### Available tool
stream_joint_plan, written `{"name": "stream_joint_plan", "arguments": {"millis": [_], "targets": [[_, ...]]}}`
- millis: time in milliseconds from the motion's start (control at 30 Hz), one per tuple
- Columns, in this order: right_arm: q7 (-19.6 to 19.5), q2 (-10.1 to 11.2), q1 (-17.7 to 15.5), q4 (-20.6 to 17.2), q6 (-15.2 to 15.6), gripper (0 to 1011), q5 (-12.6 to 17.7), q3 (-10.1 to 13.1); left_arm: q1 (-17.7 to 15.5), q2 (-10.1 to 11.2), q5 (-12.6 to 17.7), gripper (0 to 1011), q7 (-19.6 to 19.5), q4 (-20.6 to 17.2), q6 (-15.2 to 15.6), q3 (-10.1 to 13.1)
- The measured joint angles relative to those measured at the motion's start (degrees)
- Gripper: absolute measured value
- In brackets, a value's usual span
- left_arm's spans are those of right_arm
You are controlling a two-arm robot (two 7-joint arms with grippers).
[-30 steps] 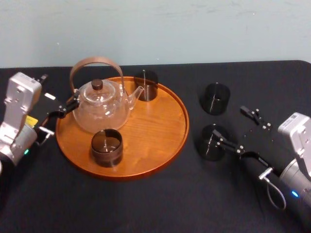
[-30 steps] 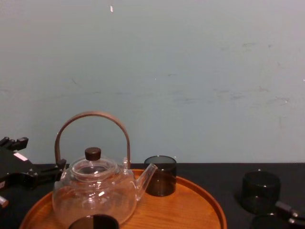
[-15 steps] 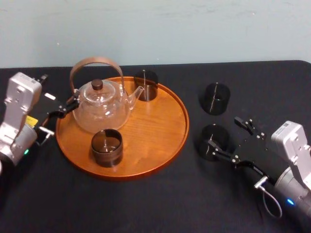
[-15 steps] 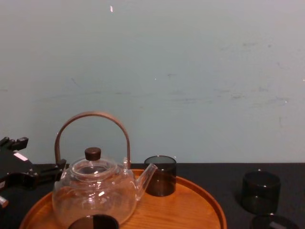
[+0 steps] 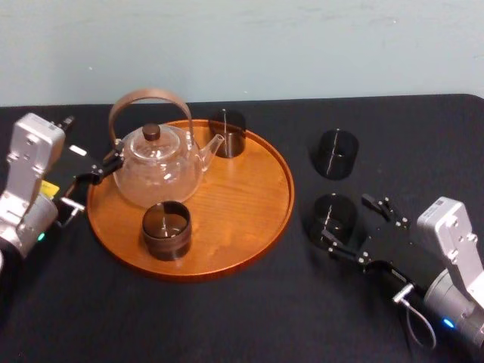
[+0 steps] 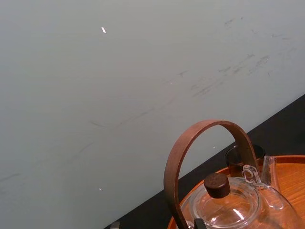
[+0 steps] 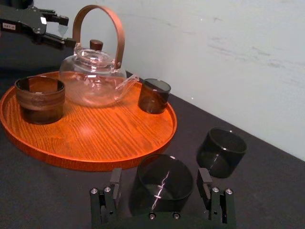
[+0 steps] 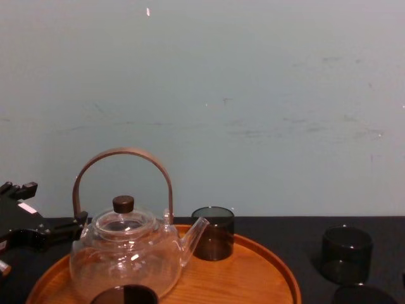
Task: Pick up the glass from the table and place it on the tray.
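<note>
**Open pincer straddles a smoked glass on the black cloth**

The right gripper (image 7: 159, 177) stands wide open, gripping nothing, with a black finger on either side of the near glass (image 7: 164, 188). This squat, smoky cylinder sits on the black table (image 5: 227, 318), right of the round wooden tray (image 5: 242, 197).

There are four such glasses:
- On the cloth: the near glass and the far glass (image 5: 335, 153).
- On the tray: the front glass (image 5: 166, 229) and the back glass (image 5: 228, 132).

There is one clear teapot (image 5: 160, 170) with a bent-wood handle. The left gripper (image 5: 106, 166) is parked, fingers apart, at the tray's left rim. Its yellow sticker (image 5: 47, 187) is too small to read.

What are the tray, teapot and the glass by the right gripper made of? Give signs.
Tray: wood, apparently; visible grain, glossy orange-brown finish. Teapot: clear glass, see-through with glints; handle looks like bent wood. Glass inside the open right gripper: dark smoked glass, likely; translucent, shiny. Left gripper idles beside the tray.
</note>
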Motion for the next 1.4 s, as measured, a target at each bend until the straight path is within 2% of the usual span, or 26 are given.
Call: {"name": "stream_joint_plan", "arguments": {"millis": [467,1400], "targets": [[2.2,-2.2,0.0,2.7,0.6,1002,-0.7,0.7,0.0,0.0,0.0,1010,0.0,0.0,0.0,0.0],[4.7,-5.4,-0.9,4.1,1.8,1002,-2.5,3.9,0.0,0.0,0.0,1010,0.0,0.0,0.0,0.0]]}}
